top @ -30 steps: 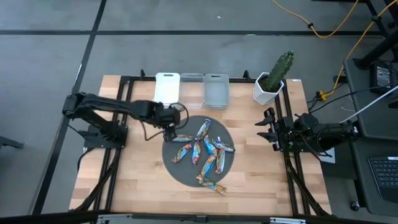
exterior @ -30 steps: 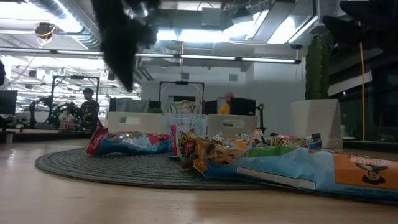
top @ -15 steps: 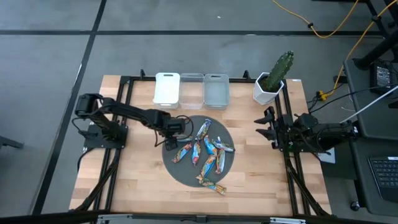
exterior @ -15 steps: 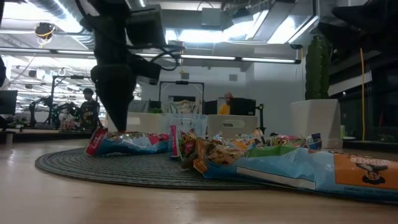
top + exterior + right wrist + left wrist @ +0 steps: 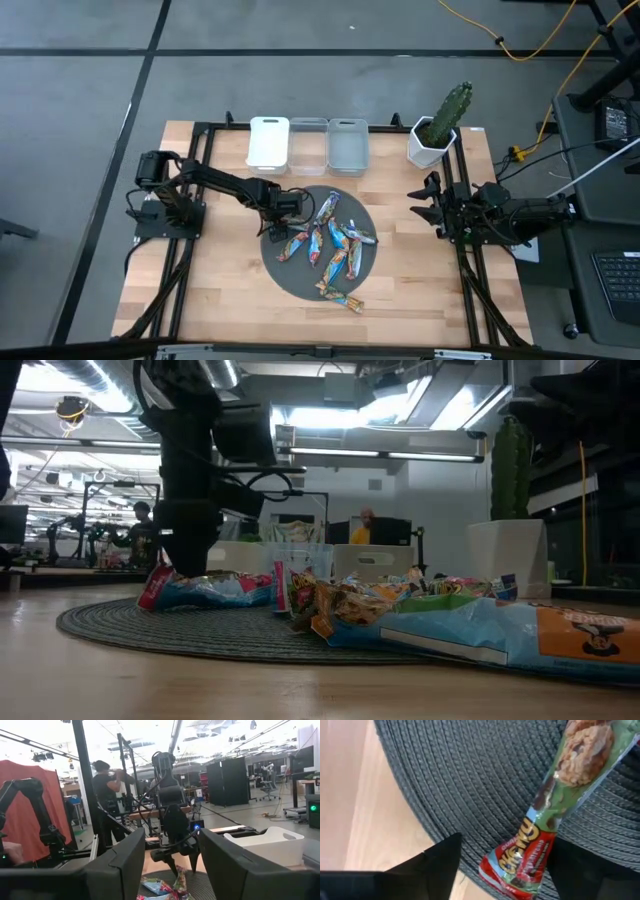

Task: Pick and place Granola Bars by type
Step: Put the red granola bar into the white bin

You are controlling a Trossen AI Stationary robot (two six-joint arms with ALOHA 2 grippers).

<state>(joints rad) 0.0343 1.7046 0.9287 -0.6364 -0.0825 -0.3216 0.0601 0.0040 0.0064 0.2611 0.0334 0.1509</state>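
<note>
- The left claw is lowered over the left edge of the round grey mat, with its fingers spread wide and nothing held between them.
- In the left wrist view, a red-ended bar is seen lying flat between the two fingers, its end at the mat's rim, close to the bare bench.
- The other bars are heaped on the mat at the bench's middle; one bar lies at the mat's near rim, partly over it.
- Three bins are lined up at the far side of the bench: a white one on the left, two clear ones to its right. No bars can be made out in them.
- The right claw is parked at the right edge of the bench, well apart from the bars; its fingers are seen part open and empty in the right wrist view.
- Risk: the bar lies at an angle to the fingers, so it could be pinched by one end and swing or slip out when lifted.
- Risk: the crinkled wrapper could be squeezed flat without the bar inside being caught.
- Risk: if the claw is driven too low, the mat's weave could be snagged and the whole heap dragged.
- Risk: a neighbouring bar could be nudged off the mat, since the pile is close.
</note>
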